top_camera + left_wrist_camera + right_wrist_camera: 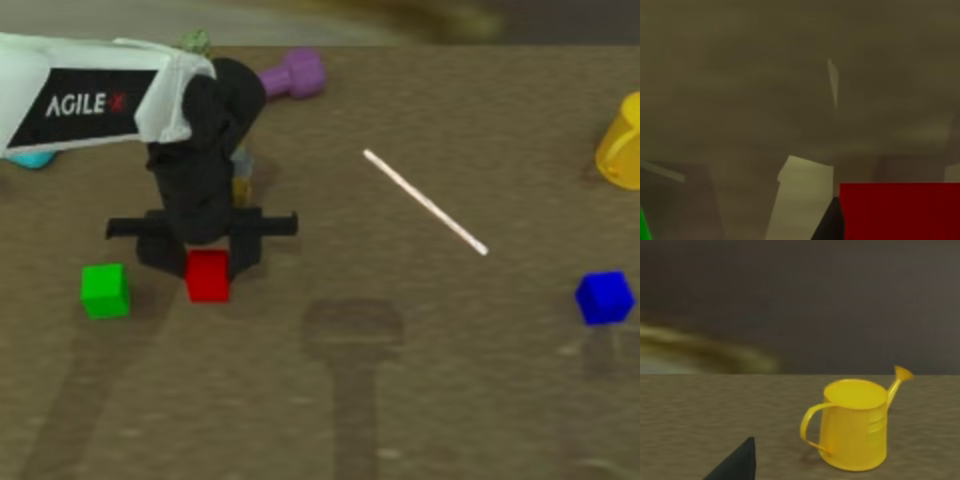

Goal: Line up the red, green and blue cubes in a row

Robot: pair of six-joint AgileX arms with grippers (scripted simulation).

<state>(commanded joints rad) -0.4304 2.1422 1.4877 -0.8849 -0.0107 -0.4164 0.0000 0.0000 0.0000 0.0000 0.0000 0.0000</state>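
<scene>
Left pincer [208,262] sits right over the red cube [208,276] on the bench [420,340], green cube [105,290] nearby; clenched or released, I cannot tell. Blue cube [604,298] sits far right. These look light, rigid blocks; flat opposite faces suit gripping.

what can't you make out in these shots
- Left gripper, top view: its own wrist covers the fingers at the red cube, so the grip is unclear.
- Small objects under the left arm, top view: mostly hidden.
- Right gripper: only a dark tip shows in the right wrist view.
- Yellow watering can, top view: cut off by the right edge.
</scene>
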